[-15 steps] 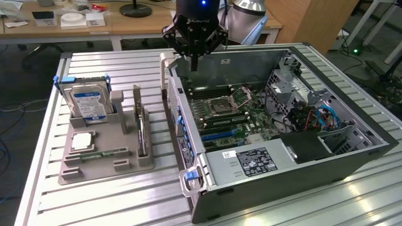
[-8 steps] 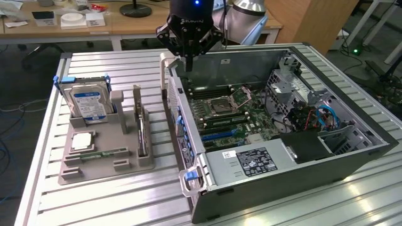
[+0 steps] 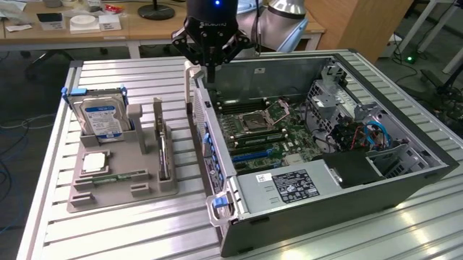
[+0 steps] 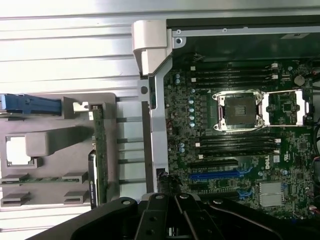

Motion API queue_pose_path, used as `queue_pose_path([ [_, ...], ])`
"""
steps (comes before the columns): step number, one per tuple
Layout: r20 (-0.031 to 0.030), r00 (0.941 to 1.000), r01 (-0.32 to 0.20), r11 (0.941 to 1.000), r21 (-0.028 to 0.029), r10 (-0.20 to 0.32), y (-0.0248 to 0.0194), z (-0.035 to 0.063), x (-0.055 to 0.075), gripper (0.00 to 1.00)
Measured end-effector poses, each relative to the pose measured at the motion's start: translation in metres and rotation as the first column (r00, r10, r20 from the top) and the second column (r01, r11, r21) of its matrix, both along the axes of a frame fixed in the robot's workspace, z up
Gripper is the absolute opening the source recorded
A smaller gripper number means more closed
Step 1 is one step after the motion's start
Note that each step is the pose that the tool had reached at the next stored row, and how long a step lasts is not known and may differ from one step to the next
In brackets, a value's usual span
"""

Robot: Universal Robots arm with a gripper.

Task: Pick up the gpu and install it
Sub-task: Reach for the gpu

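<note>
**Pincer:** The black pincer (image 3: 213, 75) hangs from the arm at twelve o'clock in the exterior view. Its fingers are drawn together to a narrow point and nothing is between them. It sits above the left wall of the computer case (image 3: 405, 179), just beside the pale grey handle (image 3: 192, 76) at the wall's far corner.

**Task item:** The gpu (image 3: 164, 157) is not gripped. It stands on its long edge in a slot of the grey moulded tray (image 3: 123, 197), at nine o'clock from the case in the exterior view, well apart from the pincer. It is a thin, flat card. The wrist view shows a green board edge along one face and a dark face beside it.

**Tray contents:**
- A silver hard drive (image 3: 101, 120) with a blue-and-white label stands upright in blue-clipped brackets.
- A square silver processor (image 3: 95, 162) lies flat.
- A narrow green memory stick (image 3: 119, 176) stands on its long edge.

**Case:** The case is a dark metal shell lying open. The green motherboard (image 3: 268, 130) is exposed, along with the following:
- a steel-framed square socket (image 3: 264, 115)
- black and blue slots
- a grey labelled power supply (image 3: 289, 187) at six o'clock
- blue cables (image 3: 376, 135) at three o'clock

**Bench:** The bench (image 3: 130, 76) is ribbed aluminium with a bright sheen. It carries both the tray and the case.
</note>
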State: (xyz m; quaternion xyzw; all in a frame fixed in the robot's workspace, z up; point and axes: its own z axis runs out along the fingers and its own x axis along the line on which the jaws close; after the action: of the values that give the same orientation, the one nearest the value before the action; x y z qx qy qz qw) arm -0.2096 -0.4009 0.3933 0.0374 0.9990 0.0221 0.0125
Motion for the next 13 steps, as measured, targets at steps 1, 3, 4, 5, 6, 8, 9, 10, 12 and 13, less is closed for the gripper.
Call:
queue_pose_path([
  [1, 0.0001, 1.0, 0.0, 1.0, 0.0001, 0.0, -0.0001, -0.0001, -0.002, 0.11],
  [3, 0.0, 1.0, 0.0, 1.0, 0.0001, 0.0, -0.0002, 0.0, -0.005, 0.11],
  [4, 0.0, 1.0, 0.0, 1.0, 0.0001, 0.0, -0.0002, 0.0, -0.007, 0.11],
  [5, 0.0, 1.0, 0.0, 1.0, 0.0, 0.0, -0.0003, 0.0, -0.008, 0.11],
  [6, 0.0, 1.0, 0.0, 1.0, 0.0, 0.0, -0.0004, 0.0, -0.01, 0.11],
  [8, 0.0, 1.0, 0.0, 1.0, 0.0, 0.0, -0.0005, 0.0, -0.013, 0.11],
  [9, 0.0001, 1.0, 0.0, 1.0, 0.0001, 0.0, -0.0006, -0.0001, -0.015, 0.11],
  [10, 0.0, 1.0, 0.0, 1.0, 0.0, 0.0, -0.0007, 0.0, -0.017, 0.11],
  [12, 0.0, 1.0, 0.0, 1.0, 0.0001, 0.0, -0.0009, 0.0, -0.02, 0.11],
  [13, 0.0, 1.0, 0.0, 1.0, 0.0, 0.0, -0.001, 0.0, -0.022, 0.11],
])
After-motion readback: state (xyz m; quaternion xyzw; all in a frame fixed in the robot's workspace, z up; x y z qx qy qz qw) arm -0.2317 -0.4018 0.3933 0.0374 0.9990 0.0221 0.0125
